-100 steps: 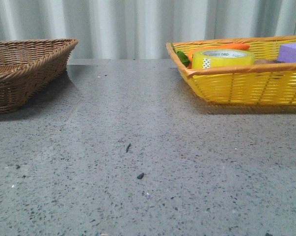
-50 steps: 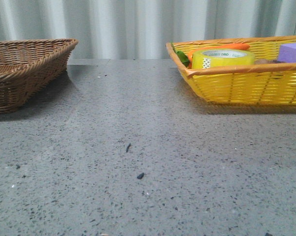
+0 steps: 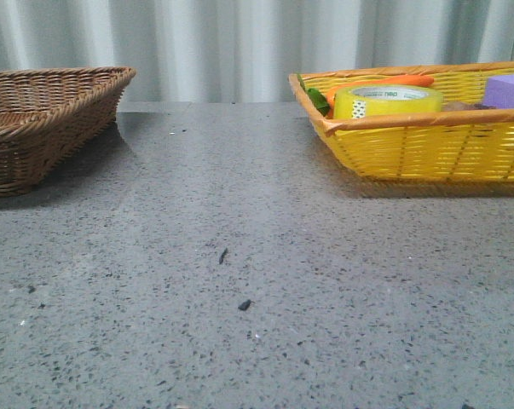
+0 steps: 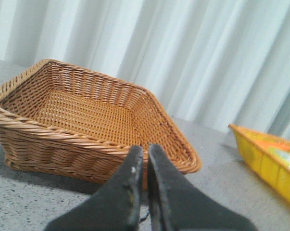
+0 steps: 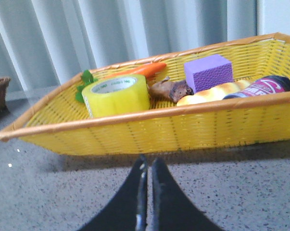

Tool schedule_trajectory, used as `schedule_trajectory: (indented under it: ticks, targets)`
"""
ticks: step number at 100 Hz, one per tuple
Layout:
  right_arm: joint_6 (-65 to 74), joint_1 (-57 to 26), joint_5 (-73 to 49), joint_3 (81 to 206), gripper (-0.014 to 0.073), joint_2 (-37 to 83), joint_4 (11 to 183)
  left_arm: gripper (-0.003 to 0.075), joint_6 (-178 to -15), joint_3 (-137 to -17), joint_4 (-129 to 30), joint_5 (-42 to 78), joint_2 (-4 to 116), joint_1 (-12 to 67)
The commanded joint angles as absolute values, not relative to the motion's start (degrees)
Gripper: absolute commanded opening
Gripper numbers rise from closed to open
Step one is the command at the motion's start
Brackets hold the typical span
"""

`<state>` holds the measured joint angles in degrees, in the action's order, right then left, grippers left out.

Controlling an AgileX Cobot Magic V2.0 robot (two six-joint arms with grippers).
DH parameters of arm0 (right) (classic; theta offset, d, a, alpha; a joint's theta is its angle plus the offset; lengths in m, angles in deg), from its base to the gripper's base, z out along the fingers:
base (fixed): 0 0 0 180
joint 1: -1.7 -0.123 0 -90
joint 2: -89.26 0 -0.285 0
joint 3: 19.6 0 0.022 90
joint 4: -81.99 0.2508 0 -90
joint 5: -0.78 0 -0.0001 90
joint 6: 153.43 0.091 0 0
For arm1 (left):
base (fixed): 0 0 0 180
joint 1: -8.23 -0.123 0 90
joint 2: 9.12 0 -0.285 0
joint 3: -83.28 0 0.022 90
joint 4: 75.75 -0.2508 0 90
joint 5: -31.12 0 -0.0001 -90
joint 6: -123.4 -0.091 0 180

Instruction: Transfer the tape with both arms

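Observation:
The yellow tape [image 3: 386, 101] lies flat in the left end of the yellow basket [image 3: 427, 149] at the right rear of the table; it also shows in the right wrist view [image 5: 117, 95]. My right gripper [image 5: 147, 163] is shut and empty, over the table in front of the yellow basket [image 5: 149, 130]. My left gripper [image 4: 145, 150] is shut and empty, in front of the brown wicker basket [image 4: 68, 144]. Neither gripper shows in the front view.
The brown wicker basket [image 3: 43, 128] stands at the left rear, nothing in it. The yellow basket also holds an orange carrot [image 5: 140, 70], a purple block [image 5: 208, 72], a brown lump [image 5: 170, 90], a bread-like piece [image 5: 213, 92] and a dark can [image 5: 265, 85]. Small dark specks [image 3: 244, 304] lie mid-table.

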<state>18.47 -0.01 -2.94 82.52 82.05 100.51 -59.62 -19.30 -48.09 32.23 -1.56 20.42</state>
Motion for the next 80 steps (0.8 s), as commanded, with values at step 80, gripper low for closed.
schedule_trajectory:
  ticks: [80]
  targets:
    - [18.0,0.3,2.7,81.2,-0.0064,83.1,107.3,-0.0020,-59.2,-18.8,-44.2,32.8,-3.1,20.4]
